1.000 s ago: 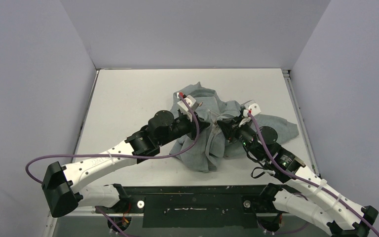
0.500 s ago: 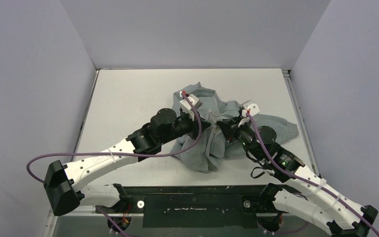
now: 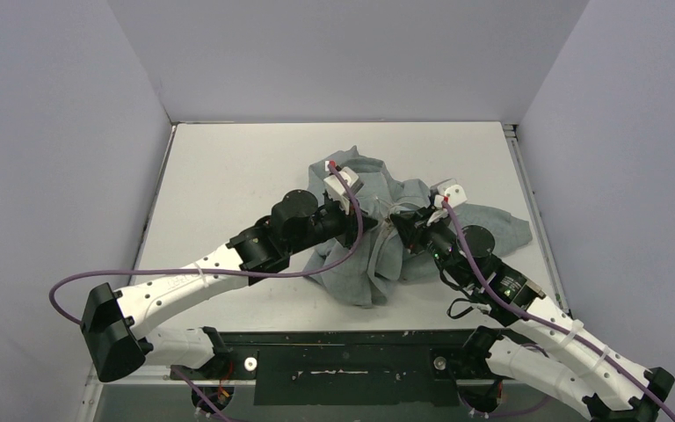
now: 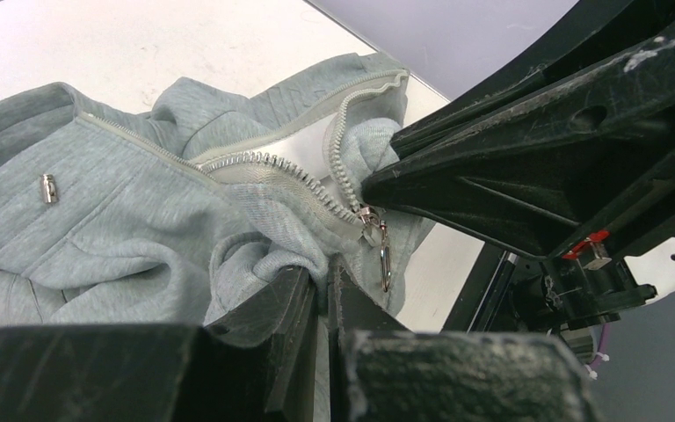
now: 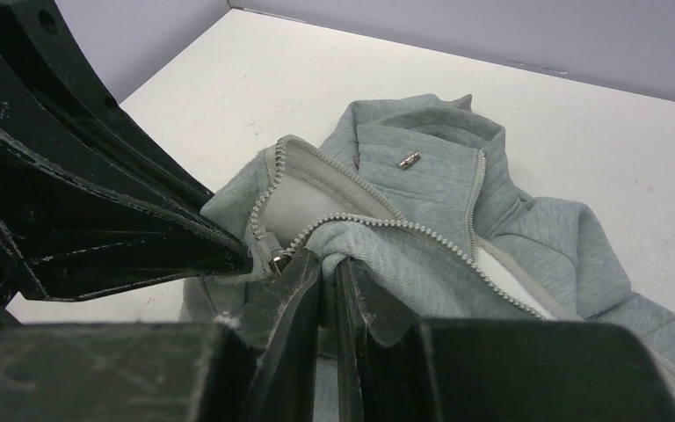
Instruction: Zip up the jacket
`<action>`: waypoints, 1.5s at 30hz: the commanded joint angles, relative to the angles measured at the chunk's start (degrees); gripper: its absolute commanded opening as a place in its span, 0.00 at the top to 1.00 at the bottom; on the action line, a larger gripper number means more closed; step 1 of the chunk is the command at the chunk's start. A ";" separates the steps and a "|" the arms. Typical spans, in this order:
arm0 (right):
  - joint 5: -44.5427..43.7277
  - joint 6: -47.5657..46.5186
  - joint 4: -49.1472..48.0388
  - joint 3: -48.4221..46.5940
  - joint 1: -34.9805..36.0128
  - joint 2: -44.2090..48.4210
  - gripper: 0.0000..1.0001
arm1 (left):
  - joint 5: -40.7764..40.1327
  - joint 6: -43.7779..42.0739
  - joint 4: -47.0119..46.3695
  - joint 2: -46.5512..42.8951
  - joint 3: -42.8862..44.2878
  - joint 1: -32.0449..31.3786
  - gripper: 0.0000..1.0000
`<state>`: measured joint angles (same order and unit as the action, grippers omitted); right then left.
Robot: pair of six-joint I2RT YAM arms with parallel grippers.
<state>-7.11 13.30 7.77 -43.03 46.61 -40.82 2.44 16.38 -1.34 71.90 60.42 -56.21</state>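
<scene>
- White table boxed in by pale lilac walls
- left gripper, reaching in from the near left, has its fingers pressed together on a fold of the jacket, just beside the zipper pull
- the jacket lies bunched right of the table's middle; the zipper teeth part beyond the pull
- right gripper, from the near right, pinches jacket fabric beside the zipper, its tips near the left gripper's

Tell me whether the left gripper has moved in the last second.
Yes: the left gripper has edged slightly right, toward the table's right edge.
</scene>
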 commanded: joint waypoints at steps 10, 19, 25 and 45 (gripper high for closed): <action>-1.92 0.50 -6.30 -1.01 0.32 2.34 1.00 | 7.31 -0.85 3.94 2.92 3.15 -0.46 1.00; -3.34 1.18 -6.28 -0.06 0.32 2.13 1.00 | 11.16 -1.97 4.68 3.03 3.48 -0.41 1.00; -3.77 1.29 -5.75 0.31 0.35 2.34 1.00 | 12.91 -1.72 4.57 3.08 3.16 -0.42 1.00; 3.05 -0.18 -5.29 0.40 0.32 1.86 1.00 | 0.51 -0.20 6.05 2.90 5.39 -0.41 1.00</action>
<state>-5.96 13.89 8.58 -42.09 46.61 -39.11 5.48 16.19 3.40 74.74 62.37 -56.16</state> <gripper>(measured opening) 0.105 0.048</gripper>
